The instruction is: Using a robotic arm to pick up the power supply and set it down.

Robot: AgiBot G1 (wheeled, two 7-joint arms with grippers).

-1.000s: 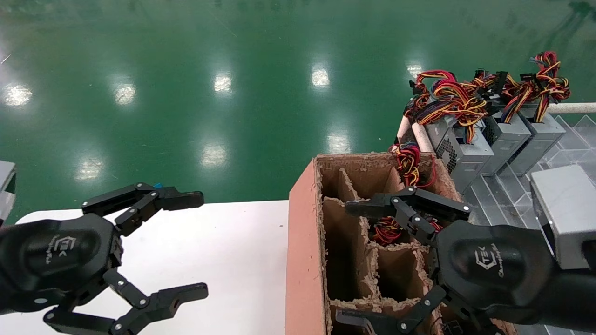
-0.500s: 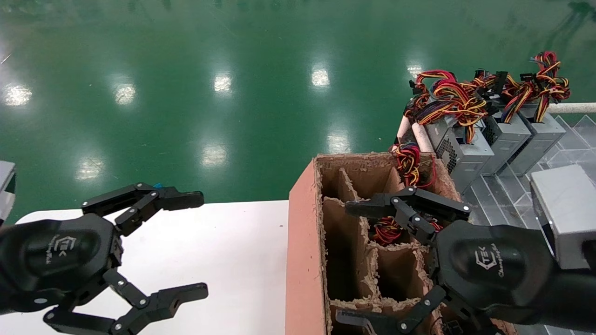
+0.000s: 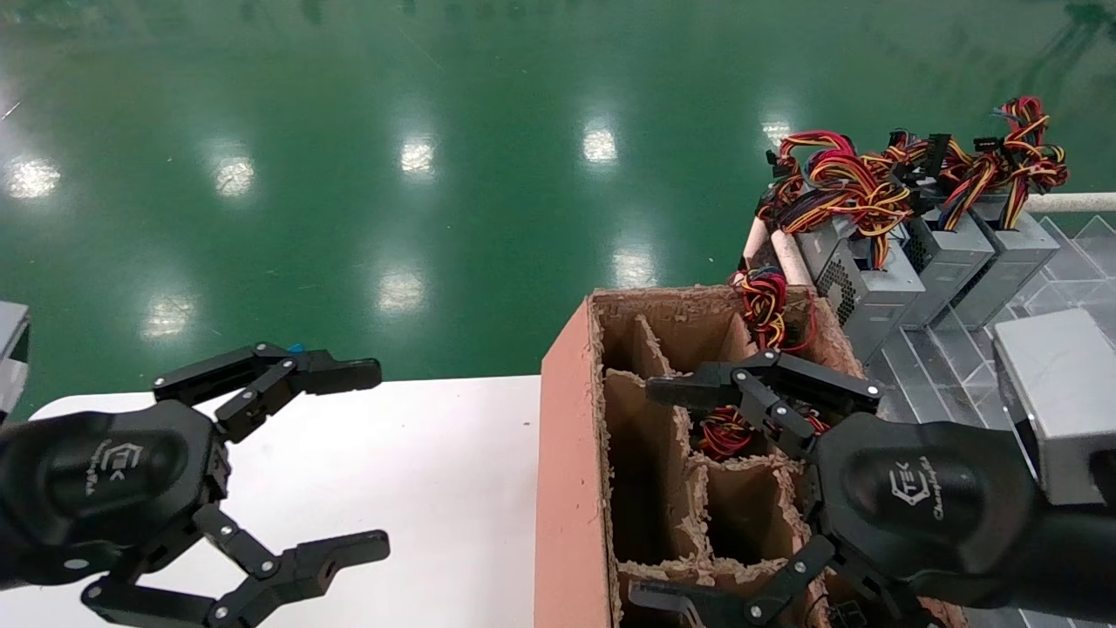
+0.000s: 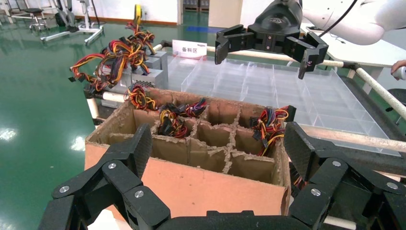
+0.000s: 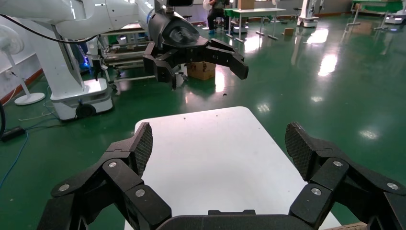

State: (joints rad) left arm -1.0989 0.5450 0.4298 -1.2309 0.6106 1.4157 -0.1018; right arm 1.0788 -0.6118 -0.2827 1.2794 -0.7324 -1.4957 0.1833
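The power supply (image 3: 872,292), a grey box with a dotted vent grille and a red-yellow-black wire bundle, stands at the back right beside two similar grey boxes (image 3: 968,253). The robotic arm, my right arm with a silver block (image 3: 1055,401) at its wrist, holds its gripper (image 3: 647,493) open and empty over the divided cardboard box (image 3: 571,453), well short of the power supply. My left gripper (image 3: 375,460) hangs open and empty above the white table (image 3: 436,453). The left wrist view looks across the cardboard box (image 4: 191,187) through the open left gripper (image 4: 218,143).
Wire bundles (image 3: 724,432) poke out of some cells of the cardboard box. A clear divided tray (image 3: 942,366) lies to the right under the grey boxes, with white rails (image 3: 1081,202) around it. Green floor lies beyond the table.
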